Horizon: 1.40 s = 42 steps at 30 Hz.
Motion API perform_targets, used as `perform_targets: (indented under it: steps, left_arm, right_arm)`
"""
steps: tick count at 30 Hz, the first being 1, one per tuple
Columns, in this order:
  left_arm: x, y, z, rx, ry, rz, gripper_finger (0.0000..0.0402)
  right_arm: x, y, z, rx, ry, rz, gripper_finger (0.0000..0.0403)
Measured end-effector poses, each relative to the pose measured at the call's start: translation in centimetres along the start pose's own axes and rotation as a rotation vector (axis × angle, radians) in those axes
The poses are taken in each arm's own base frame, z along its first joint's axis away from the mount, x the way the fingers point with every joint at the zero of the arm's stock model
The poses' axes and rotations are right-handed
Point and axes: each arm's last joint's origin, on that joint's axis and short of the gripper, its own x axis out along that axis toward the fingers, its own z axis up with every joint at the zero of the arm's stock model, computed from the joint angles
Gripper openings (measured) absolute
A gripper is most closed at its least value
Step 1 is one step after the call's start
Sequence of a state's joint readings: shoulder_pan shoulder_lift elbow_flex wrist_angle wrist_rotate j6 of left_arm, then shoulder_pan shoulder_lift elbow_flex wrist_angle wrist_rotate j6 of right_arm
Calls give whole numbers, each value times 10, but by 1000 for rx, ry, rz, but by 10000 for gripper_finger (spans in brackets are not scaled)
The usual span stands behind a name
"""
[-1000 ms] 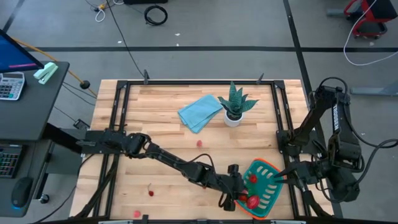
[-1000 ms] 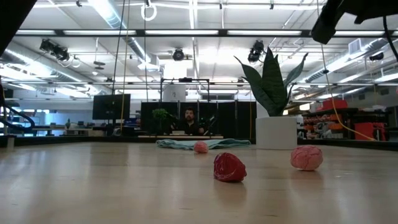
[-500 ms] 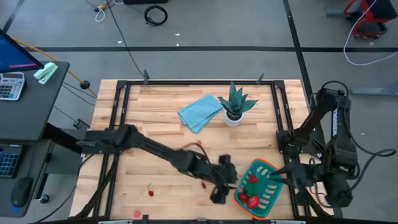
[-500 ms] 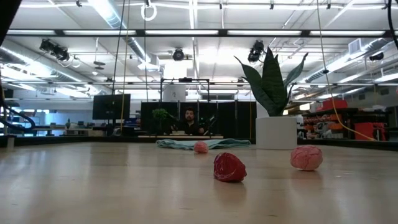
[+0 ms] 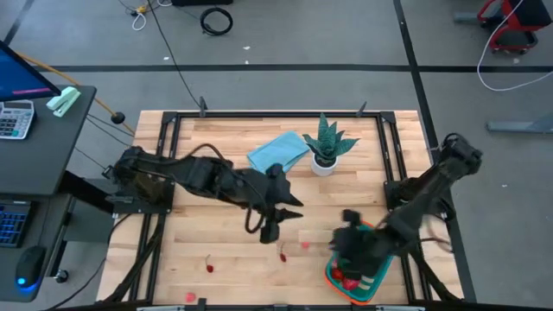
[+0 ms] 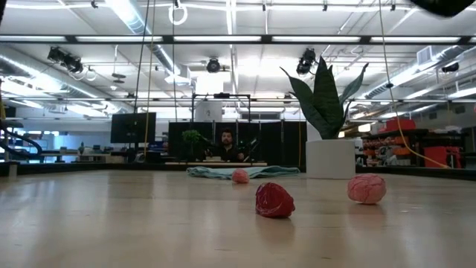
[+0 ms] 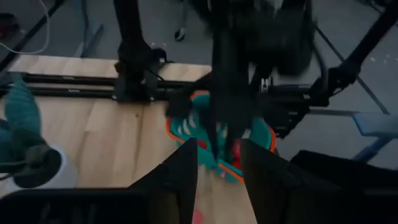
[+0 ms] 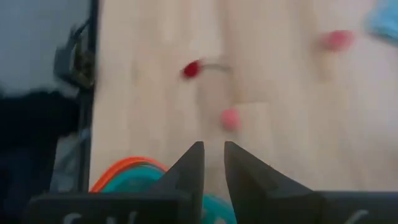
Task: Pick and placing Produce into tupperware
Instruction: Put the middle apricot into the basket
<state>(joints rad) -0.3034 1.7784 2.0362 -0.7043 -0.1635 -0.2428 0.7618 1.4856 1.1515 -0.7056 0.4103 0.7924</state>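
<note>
The teal tupperware (image 5: 367, 275) with the orange rim sits at the table's near right corner, and a red piece (image 5: 347, 279) lies inside it. My right gripper (image 5: 348, 235) hovers over its far left end, fingers narrowly open and empty; its wrist view shows the tupperware rim (image 8: 127, 169). My left gripper (image 5: 270, 226) is open and empty above the table's middle, and its wrist view looks at the tupperware (image 7: 186, 127). Loose produce on the wood: a red piece (image 5: 283, 255), a pink one (image 5: 304, 244), another red (image 5: 209, 268) and a pink one (image 5: 190, 296).
A potted spiky plant (image 5: 326, 147) and a folded light blue cloth (image 5: 278, 155) stand at the far middle. The low view shows a red piece (image 6: 274, 199), two pink pieces (image 6: 367, 188) (image 6: 239, 176) and a person (image 6: 225, 143) beyond the table.
My left gripper has drawn back from the tupperware's left side toward the table's middle and far edge. My right gripper has swung from the tupperware's right side across to its far left end. Red produce stays inside the tupperware.
</note>
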Motion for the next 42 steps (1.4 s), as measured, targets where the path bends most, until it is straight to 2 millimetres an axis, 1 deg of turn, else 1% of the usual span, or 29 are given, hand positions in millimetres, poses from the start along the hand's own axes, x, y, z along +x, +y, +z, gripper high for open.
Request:
perform_targets:
  steps: [2,4,7,9,11,15,18,21,26,30,34,38,42]
  left_arm:
    - [-2,3,2,-3,-6,6,124]
    - [-2,4,0,-3,7,12,124]
    - [-3,7,-1,14,30,22,126]
    - [-3,8,-4,41,57,28,125]
    - [-3,9,-7,59,91,35,122]
    - [-3,11,-11,70,139,48,115]
    - [-4,11,-12,71,146,50,112]
    - [-4,12,-12,83,147,50,114]
    - [-4,12,-12,140,146,63,121]
    - [-4,12,-12,140,145,70,126]
    - [-3,12,-12,141,147,70,123]
    - [-3,12,-12,142,150,71,119]
    - [-3,13,-12,143,151,71,122]
  right_arm:
    - [21,2,5,-95,27,76,71]
    - [37,5,12,-176,20,141,71]
    - [51,5,23,-238,-10,185,71]
    - [53,4,31,-214,-50,197,71]
    - [53,1,37,-148,-73,202,71]
    - [47,-5,46,16,-107,220,71]
    - [44,-10,50,54,-114,220,71]
    - [54,-19,50,88,-49,188,71]
    - [87,-35,47,116,74,122,71]
    - [111,-44,43,93,169,132,71]
    - [130,-50,33,102,294,151,71]
    - [140,-52,23,72,367,112,71]
    - [138,-53,25,23,350,115,71]
